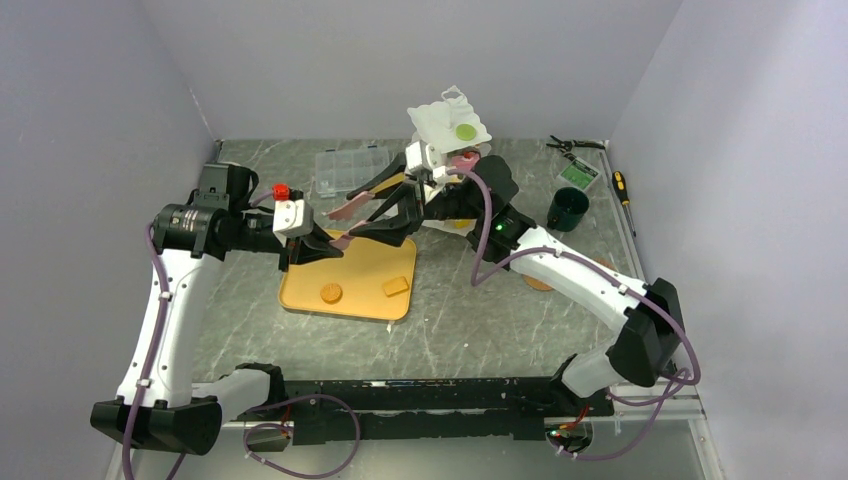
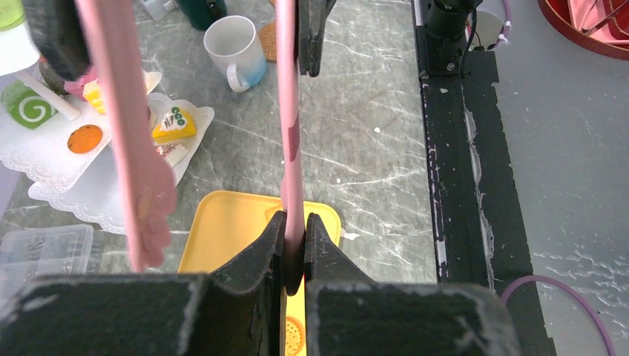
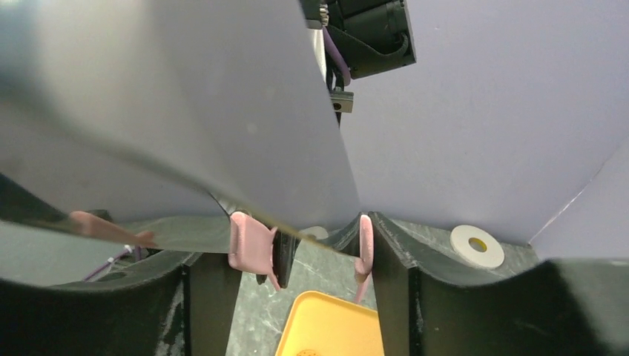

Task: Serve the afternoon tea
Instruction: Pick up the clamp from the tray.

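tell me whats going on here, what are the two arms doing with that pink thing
Both arms have hold of the pink tongs above the yellow tray, which looks like a handover. The left gripper is shut on one arm of the tongs near its tip. The right gripper brackets both arms from the other end and seems to press on them. Some pastries sit on the white tiered stand; a round biscuit and a tan piece lie on the tray.
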Controlling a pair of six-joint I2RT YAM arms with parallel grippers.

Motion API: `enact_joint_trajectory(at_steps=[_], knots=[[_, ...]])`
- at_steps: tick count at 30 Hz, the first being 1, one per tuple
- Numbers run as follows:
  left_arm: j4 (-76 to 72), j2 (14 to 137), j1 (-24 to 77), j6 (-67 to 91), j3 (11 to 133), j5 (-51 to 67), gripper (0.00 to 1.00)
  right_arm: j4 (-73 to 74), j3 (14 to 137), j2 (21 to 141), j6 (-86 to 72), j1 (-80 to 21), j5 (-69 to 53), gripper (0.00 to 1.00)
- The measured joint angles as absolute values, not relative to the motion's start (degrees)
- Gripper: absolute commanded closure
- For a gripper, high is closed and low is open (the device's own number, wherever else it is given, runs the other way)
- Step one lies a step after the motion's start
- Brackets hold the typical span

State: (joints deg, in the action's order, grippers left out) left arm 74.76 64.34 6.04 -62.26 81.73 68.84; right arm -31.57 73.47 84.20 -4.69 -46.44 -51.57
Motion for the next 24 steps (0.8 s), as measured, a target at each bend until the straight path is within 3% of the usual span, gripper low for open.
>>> enact_joint_trajectory(at_steps=[4, 11, 14, 16, 24], knots=[[73.91, 64.34, 6.04, -62.26, 81.71, 68.58, 0.85, -30.2, 73.47, 83.64, -3.84, -46.52, -51.7, 0.53], [72.34, 64.31, 6.04, -62.11, 81.71, 67.81, 0.8, -29.1, 73.47, 83.26, -3.2, -46.7, -51.94, 0.48], [72.03, 64.29, 6.07, -61.91, 81.65, 67.75, 0.45, -29.08, 73.47, 83.26, -3.14, -46.7, -51.75, 0.48], [71.81, 64.2, 6.07, -61.45, 81.56, 67.59, 0.29, -28.93, 73.41, 83.26, -2.96, -46.68, -51.44, 0.48], [69.87, 62.3, 6.04, -55.42, 81.43, 67.57, 0.08, -28.62, 70.22, 82.61, -1.37, -46.48, -48.34, 0.47]])
